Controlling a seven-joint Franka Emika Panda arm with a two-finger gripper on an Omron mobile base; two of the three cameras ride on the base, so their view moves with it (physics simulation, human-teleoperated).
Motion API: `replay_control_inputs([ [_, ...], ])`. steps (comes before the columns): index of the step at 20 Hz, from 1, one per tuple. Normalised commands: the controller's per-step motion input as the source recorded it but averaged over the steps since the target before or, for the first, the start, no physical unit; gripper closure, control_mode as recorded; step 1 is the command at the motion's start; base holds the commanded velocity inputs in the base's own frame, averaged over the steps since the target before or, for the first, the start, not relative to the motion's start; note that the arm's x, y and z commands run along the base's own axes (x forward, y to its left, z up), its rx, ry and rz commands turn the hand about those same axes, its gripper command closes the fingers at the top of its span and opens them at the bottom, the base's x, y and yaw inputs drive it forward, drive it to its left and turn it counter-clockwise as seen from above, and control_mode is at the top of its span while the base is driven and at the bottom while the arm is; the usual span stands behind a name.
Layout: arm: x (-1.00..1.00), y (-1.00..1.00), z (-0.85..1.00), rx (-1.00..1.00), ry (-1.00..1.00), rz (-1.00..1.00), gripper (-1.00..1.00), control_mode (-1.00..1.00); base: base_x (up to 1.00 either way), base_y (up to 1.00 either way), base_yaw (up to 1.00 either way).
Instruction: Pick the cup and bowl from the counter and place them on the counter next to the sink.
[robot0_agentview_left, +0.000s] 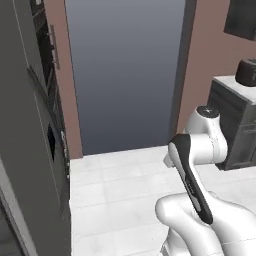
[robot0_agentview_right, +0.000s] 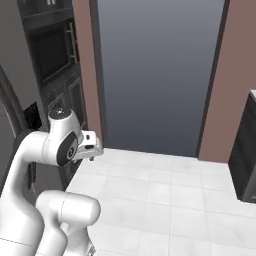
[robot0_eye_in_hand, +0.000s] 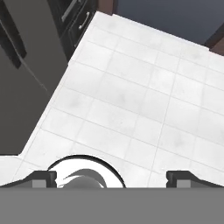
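Observation:
The cup, the bowl and the sink are out of view. A corner of the counter (robot0_agentview_left: 227, 82), pale on top over dark cabinets, shows at the right edge of the left base view, with a dark boxy appliance (robot0_agentview_left: 246, 72) on it. My gripper (robot0_eye_in_hand: 111, 179) points down at the white tiled floor. It is open, its two dark fingertips (robot0_eye_in_hand: 43, 178) stand far apart and nothing is between them. In the right base view my hand (robot0_agentview_right: 89, 145) sits folded close to the arm's upper joint, over the floor beside the tall dark units.
Tall dark cabinets with a built-in oven (robot0_agentview_right: 55, 60) rise at the left (robot0_agentview_left: 45, 125). A wide blue-grey doorway (robot0_agentview_left: 125, 75) lies ahead between reddish-brown walls. White floor tiles (robot0_agentview_right: 165, 190) spread in front. A dark cabinet side (robot0_agentview_right: 247, 150) stands at the right.

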Motion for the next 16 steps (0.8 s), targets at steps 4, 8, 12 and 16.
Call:
replay_control_inputs([
  [4, 0.0, 0.0, 0.0, 0.0, 0.0, 0.0, -1.0, 1.0, 0.88, -0.93, -0.06],
  [8, 0.0, 0.0, 0.0, 0.0, 0.0, 0.0, -1.0, 1.0, 0.73, -1.0, -0.09],
  [12, 0.0, 0.0, 0.0, 0.0, 0.0, 0.0, -1.0, 1.0, 0.54, -1.0, -0.12],
  [16, 0.0, 0.0, 0.0, 0.0, 0.0, 0.0, -1.0, 1.0, 0.37, -1.0, -0.12],
])
